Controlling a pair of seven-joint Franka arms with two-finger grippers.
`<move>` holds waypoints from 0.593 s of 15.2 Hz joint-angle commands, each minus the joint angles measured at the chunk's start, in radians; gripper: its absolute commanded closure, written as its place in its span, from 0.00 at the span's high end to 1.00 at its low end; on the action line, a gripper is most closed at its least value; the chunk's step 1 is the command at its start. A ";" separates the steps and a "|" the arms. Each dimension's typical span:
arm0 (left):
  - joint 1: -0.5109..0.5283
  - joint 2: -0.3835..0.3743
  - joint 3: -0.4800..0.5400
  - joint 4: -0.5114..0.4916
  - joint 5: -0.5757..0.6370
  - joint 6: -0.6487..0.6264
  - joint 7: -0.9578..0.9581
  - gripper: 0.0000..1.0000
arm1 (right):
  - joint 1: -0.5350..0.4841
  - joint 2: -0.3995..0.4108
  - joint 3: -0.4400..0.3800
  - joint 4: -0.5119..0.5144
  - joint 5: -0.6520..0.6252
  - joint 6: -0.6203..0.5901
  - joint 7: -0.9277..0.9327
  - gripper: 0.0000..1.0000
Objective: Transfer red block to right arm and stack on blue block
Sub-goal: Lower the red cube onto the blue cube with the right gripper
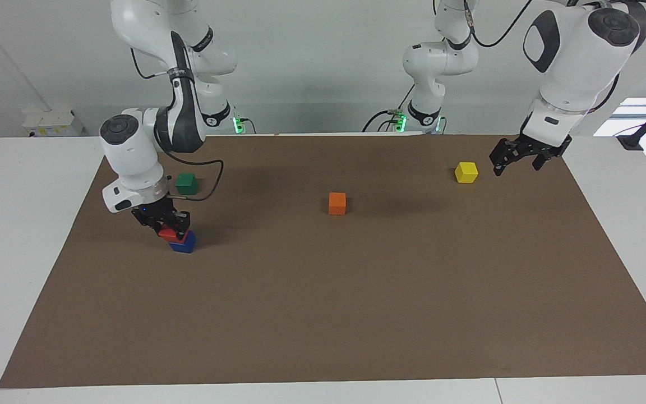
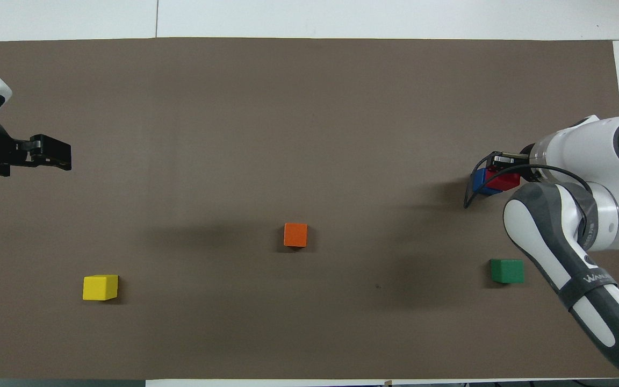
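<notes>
This looks like a robotics lab: two white arms (image 1: 149,112) stand at a white counter (image 1: 31,224) under a brown mat (image 1: 356,292), against bare pale walls, with cabling and green status lights (image 1: 237,124) behind.

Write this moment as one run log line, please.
right hand: shut on red block, over blue block | left hand: open, waiting high above mat's edge
</notes>
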 commanded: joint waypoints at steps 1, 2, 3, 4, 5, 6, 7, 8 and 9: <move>-0.010 -0.011 0.013 -0.002 -0.012 -0.013 0.005 1.00 | -0.003 -0.009 0.006 -0.021 -0.025 0.030 0.034 0.00; -0.010 -0.011 0.013 -0.002 -0.011 -0.013 0.005 1.00 | -0.001 -0.009 0.006 -0.022 -0.025 0.030 0.036 0.00; -0.010 -0.011 0.013 -0.002 -0.012 -0.013 0.005 1.00 | -0.001 -0.009 0.006 -0.025 -0.025 0.031 0.034 0.00; -0.010 -0.011 0.013 -0.002 -0.011 -0.013 0.005 1.00 | -0.003 -0.009 0.006 -0.028 -0.025 0.034 0.034 0.00; -0.010 -0.011 0.013 -0.002 -0.011 -0.014 0.005 1.00 | -0.003 -0.009 0.006 -0.030 -0.025 0.046 0.033 0.00; -0.010 -0.011 0.013 -0.002 -0.012 -0.013 0.005 1.00 | -0.003 -0.009 0.006 -0.042 -0.025 0.060 0.031 0.00; -0.010 -0.011 0.013 -0.002 -0.011 -0.013 0.005 1.00 | -0.003 -0.008 0.006 -0.047 -0.025 0.063 0.033 0.00; -0.010 -0.011 0.013 -0.002 -0.011 -0.013 0.005 1.00 | -0.003 -0.003 0.006 -0.047 -0.025 0.063 0.033 0.00; -0.010 -0.010 0.013 -0.002 -0.011 -0.013 0.005 1.00 | -0.003 -0.002 0.006 -0.047 -0.025 0.063 0.033 0.00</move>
